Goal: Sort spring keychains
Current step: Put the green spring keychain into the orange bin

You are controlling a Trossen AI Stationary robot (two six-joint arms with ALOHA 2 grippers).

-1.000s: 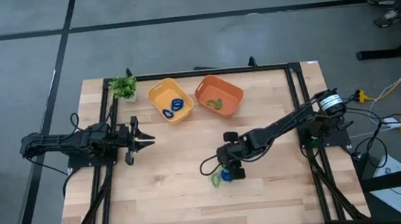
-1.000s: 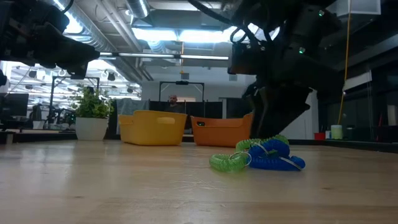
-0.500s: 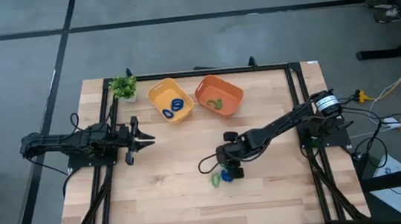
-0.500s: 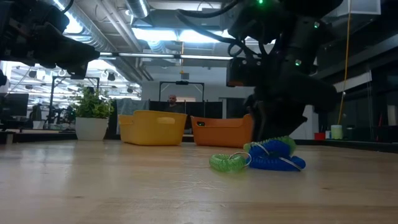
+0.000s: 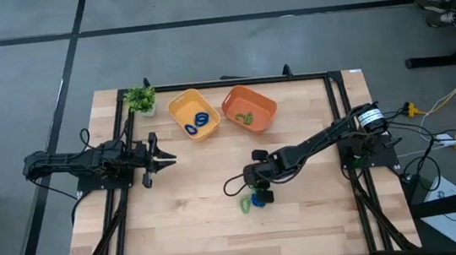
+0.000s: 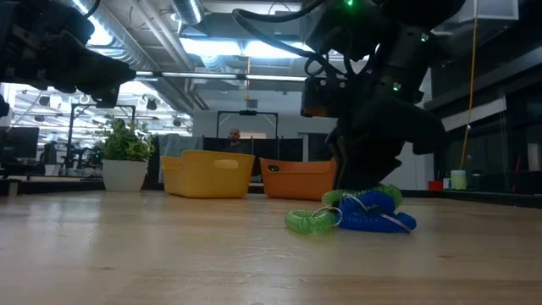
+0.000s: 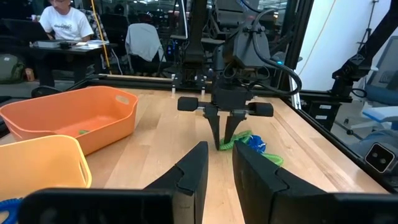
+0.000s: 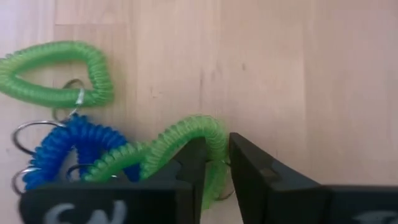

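Observation:
Three spring keychains lie tangled on the table's middle: a green loop (image 8: 56, 74), a blue one (image 8: 68, 146) and a second green coil (image 8: 180, 140), seen also in the low view as green (image 6: 312, 222) and blue (image 6: 377, 216). My right gripper (image 8: 216, 171) stands over them, shut on the second green coil. My left gripper (image 5: 166, 159) waits at the table's left, level, with a narrow gap between its fingers (image 7: 196, 171) and nothing in it. Blue keychains (image 5: 200, 122) lie in the yellow tray (image 5: 177, 109), a green one (image 5: 245, 118) in the orange tray (image 5: 266, 105). My right gripper pinches the outer bend of the green coil (image 8: 215, 149) between its two fingers. The fingers come from above, slanting down from the table's right side. The coil lies on the table, its other end tangled with the blue keychain.
A small potted plant (image 5: 140, 99) stands at the far left corner beside the yellow tray. A black frame (image 5: 333, 74) runs round the tabletop. Bare wood stretches along the near half of the table. A person sits beyond the table (image 7: 62, 18).
My right gripper has drawn its fingers together around the green coil, from wide apart to a narrow gap. The keychains lie where they were.

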